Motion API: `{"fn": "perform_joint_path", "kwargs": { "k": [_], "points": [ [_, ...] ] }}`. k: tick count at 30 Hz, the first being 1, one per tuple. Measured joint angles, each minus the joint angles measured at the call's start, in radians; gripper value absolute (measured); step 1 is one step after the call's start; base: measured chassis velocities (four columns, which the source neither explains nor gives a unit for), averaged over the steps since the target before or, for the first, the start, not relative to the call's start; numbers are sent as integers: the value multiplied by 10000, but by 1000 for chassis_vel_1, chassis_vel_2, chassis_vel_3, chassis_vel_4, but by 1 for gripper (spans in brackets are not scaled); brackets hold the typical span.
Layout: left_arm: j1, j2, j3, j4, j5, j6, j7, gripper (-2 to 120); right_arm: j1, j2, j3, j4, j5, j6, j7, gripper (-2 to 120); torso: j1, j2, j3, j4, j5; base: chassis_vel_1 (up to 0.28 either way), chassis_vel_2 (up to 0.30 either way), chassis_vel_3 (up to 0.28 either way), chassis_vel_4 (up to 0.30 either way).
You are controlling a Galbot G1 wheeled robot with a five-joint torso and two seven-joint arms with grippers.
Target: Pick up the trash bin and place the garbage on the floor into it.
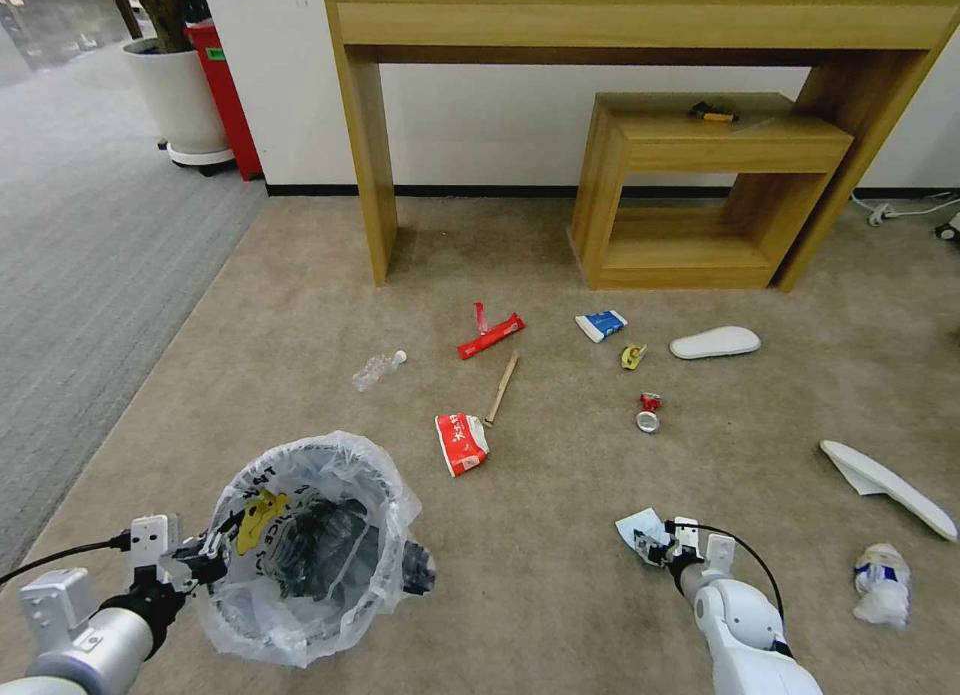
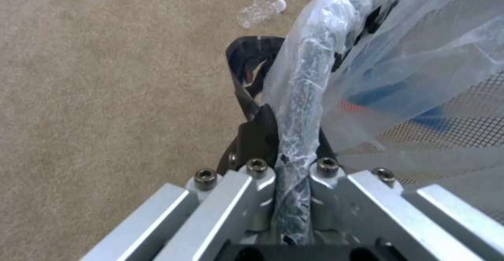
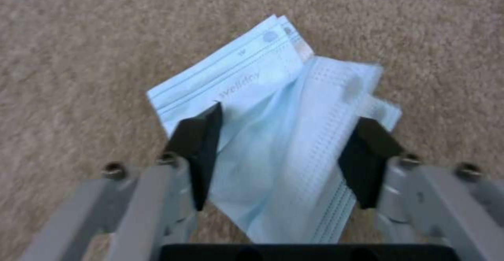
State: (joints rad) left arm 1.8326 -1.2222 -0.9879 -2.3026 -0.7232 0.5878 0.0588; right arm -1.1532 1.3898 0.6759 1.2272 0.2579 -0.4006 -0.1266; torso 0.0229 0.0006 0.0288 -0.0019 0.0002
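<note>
The trash bin (image 1: pixel 310 545), round and dark with a crinkled clear printed liner, sits at near left, held at its rim by the left hand (image 2: pixel 286 135), clenched on the liner-covered edge. The right hand (image 3: pixel 286 154), near right and low over the beige floor (image 1: pixel 560 535), is spread wide astride the blue mask (image 3: pixel 273 107), not gripping it.

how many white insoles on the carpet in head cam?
2. One insole lies on the beige carpet before the small wooden shelf unit; the other insole lies near the right edge, ahead of the crumpled white wad.
</note>
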Motion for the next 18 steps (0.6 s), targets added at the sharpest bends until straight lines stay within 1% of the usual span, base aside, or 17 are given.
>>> {"fn": "perform_joint_path", "kwargs": {
  "k": [3, 4, 6, 7, 9, 10, 11, 12, 13, 14, 15, 16, 18],
  "points": [
    [0, 2, 0, -36, 0, 5, 0, 1, 150, 10, 13, -229, -6, 29, -2, 34, 0, 0, 0, -1, -2, 0, 0, 0, 0],
    [0, 2, 0, -36, 0, 5, 0, 1, 150, 10, 13, -229, -6, 29, -2, 34, 0, 0, 0, -1, -2, 0, 0, 0, 0],
    [6, -2, -1, -45, 0, 5, 0, 1, 238, 49, 18, -343, -27, 50, 14, 25, 0, 0, 0, -2, -2, 0, 0, 0, 0],
    [17, -7, -11, -45, 0, 5, 3, 1, 280, 88, 12, -417, -86, 143, 39, 18, 0, 0, 0, -1, -2, 0, 0, 0, 0],
    [25, -10, -17, -47, 1, 5, 7, 1, 284, 100, 2, -427, -121, 185, 48, 16, 0, 1, 0, -1, -1, 0, 0, 0, 0],
    [32, -11, -26, -51, 2, 5, 17, 1, 278, 115, -27, -422, -174, 256, 84, 9, 0, 0, 0, 1, 2, 0, 0, 0, 0],
    [34, -12, -29, -51, 9, 0, 22, 1, 251, 115, -44, -374, -196, 315, 116, 4, 0, 0, 0, 1, 3, 0, 0, 0, 0],
    [34, -12, -29, -51, 9, 0, 22, 1, 251, 115, -44, -374, -196, 315, 116, 4, 0, 0, 0, 1, 3, 0, 0, 0, 0],
    [33, -14, -29, -51, 19, -6, 24, 1, 227, 112, -56, -330, -227, 367, 138, 0, 0, 0, 0, 1, 3, 0, 0, 0, 0],
    [34, -17, -29, -51, 25, -11, 26, 1, 199, 100, -70, -274, -318, 457, 168, 0, 0, 0, 0, 0, 3, 0, 0, 0, 0],
    [48, -28, -30, -61, 26, -20, 29, 1, 103, 40, -89, -81, -604, 769, 172, 0, 0, 0, 0, 1, 3, 0, 0, 0, 0],
    [48, -28, -30, -61, 26, -20, 29, 1, 103, 40, -89, -81, -604, 769, 172, 0, 0, 0, 0, 1, 3, 0, 0, 0, 0],
    [75, -45, -34, -127, 26, -16, 30, 1, -104, -100, -113, 529, -804, 951, 114, 0, 0, 0, 0, 0, 3, 0, 0, 0, 0]
  ]
}}
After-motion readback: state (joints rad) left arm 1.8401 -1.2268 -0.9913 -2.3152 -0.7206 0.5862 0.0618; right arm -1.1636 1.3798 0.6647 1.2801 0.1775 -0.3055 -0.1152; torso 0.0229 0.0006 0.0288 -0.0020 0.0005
